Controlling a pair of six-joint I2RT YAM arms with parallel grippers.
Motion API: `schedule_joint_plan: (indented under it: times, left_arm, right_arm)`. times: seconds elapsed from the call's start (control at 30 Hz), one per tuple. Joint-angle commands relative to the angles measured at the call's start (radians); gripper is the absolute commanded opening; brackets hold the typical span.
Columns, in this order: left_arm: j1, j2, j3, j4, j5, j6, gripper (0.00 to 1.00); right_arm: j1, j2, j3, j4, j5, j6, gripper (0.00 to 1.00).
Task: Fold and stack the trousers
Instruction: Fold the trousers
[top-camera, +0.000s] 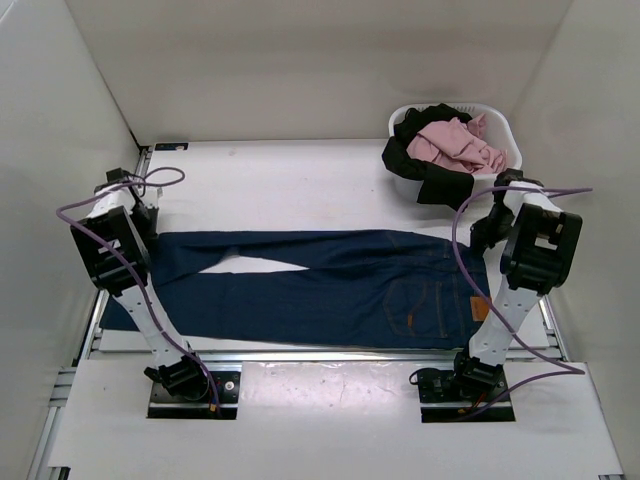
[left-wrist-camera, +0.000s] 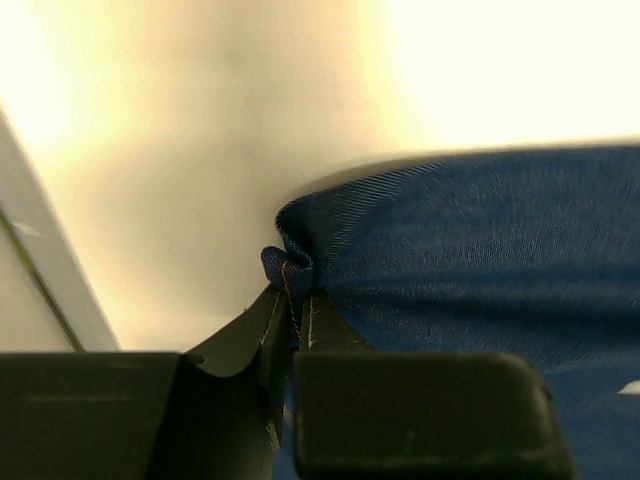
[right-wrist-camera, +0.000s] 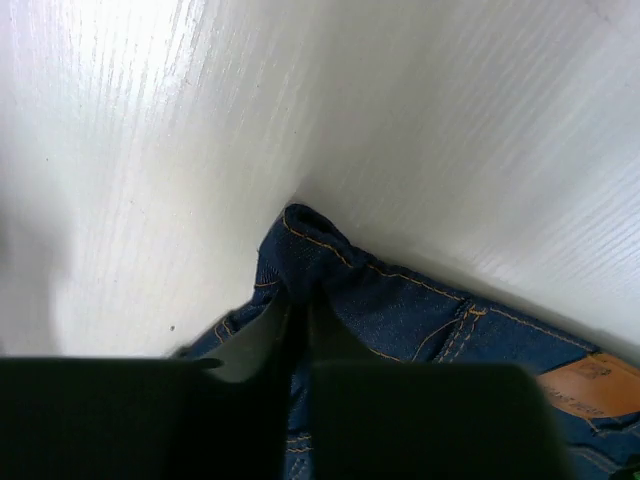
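The dark navy trousers (top-camera: 320, 285) lie flat across the table, waistband and tan-stitched back pocket to the right, legs running left. My left gripper (top-camera: 150, 222) is at the far leg's hem. In the left wrist view it (left-wrist-camera: 292, 300) is shut on a pinched fold of hem (left-wrist-camera: 285, 265). My right gripper (top-camera: 485, 232) is at the far corner of the waistband. In the right wrist view it (right-wrist-camera: 298, 310) is shut on the waistband corner (right-wrist-camera: 310, 240), with a tan leather patch (right-wrist-camera: 590, 385) nearby.
A white basket (top-camera: 500, 130) with pink and black clothes stands at the back right, close behind the right arm. White walls enclose the table on the left, back and right. Purple cables loop over both arms.
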Motion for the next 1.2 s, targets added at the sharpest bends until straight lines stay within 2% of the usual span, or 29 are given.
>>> schedule_joint_plan:
  times: [0.0,0.17,0.3,0.37,0.53,0.57,0.63,0.67,0.73,0.77,0.87,0.93,1.07,1.17]
  left_arm:
    - [-0.003,-0.012,0.125,0.059,-0.027,0.03,0.14]
    - [-0.059,-0.046,0.354,0.059,-0.091,0.085,0.14]
    - [-0.059,-0.09,0.39,0.059,-0.146,0.096,0.14]
    - [-0.059,-0.15,0.343,0.068,-0.146,0.096,0.14]
    - [-0.059,-0.262,0.088,0.088,-0.181,0.096,0.14]
    - [-0.059,-0.282,0.044,0.088,-0.181,0.096,0.14]
    - [-0.047,-0.346,-0.092,0.104,-0.194,0.082,0.14]
    - [-0.03,-0.368,-0.134,0.117,-0.183,0.071,0.14]
    - [-0.016,-0.419,-0.247,0.127,-0.169,0.062,0.14]
    - [-0.016,-0.434,-0.281,0.127,-0.169,0.062,0.14]
    - [-0.016,-0.485,-0.384,0.136,-0.148,0.062,0.14]
    - [-0.016,-0.495,-0.409,0.145,-0.148,0.062,0.14]
    - [-0.016,-0.495,-0.409,0.145,-0.139,0.071,0.14]
    - [-0.016,-0.505,-0.409,0.145,-0.138,0.081,0.14]
  right_arm:
    - [0.0,0.049,0.014,0.015,0.078,-0.002,0.01]
    - [0.0,-0.118,0.038,0.021,0.13,-0.077,0.0]
    - [0.0,-0.253,-0.012,0.061,0.142,-0.123,0.0]
    - [0.0,-0.33,-0.063,0.076,0.142,-0.132,0.0]
    - [0.0,-0.507,-0.28,0.051,0.102,-0.091,0.0]
    - [0.0,-0.541,-0.384,0.038,0.093,-0.042,0.02]
    - [0.0,-0.657,-0.5,-0.003,0.093,0.01,0.1]
    - [0.0,-0.699,-0.597,-0.018,0.093,0.055,0.23]
    - [0.0,-0.814,-0.679,-0.069,0.093,0.089,0.32]
    - [0.0,-0.851,-0.71,-0.086,0.063,0.103,0.47]
    - [0.0,-0.963,-0.769,-0.175,0.052,0.132,0.7]
    - [0.0,-1.022,-0.769,-0.218,0.052,0.118,0.71]
    - [0.0,-1.071,-0.655,-0.291,0.104,0.109,0.71]
    - [0.0,-1.082,-0.579,-0.292,0.104,0.118,0.78]
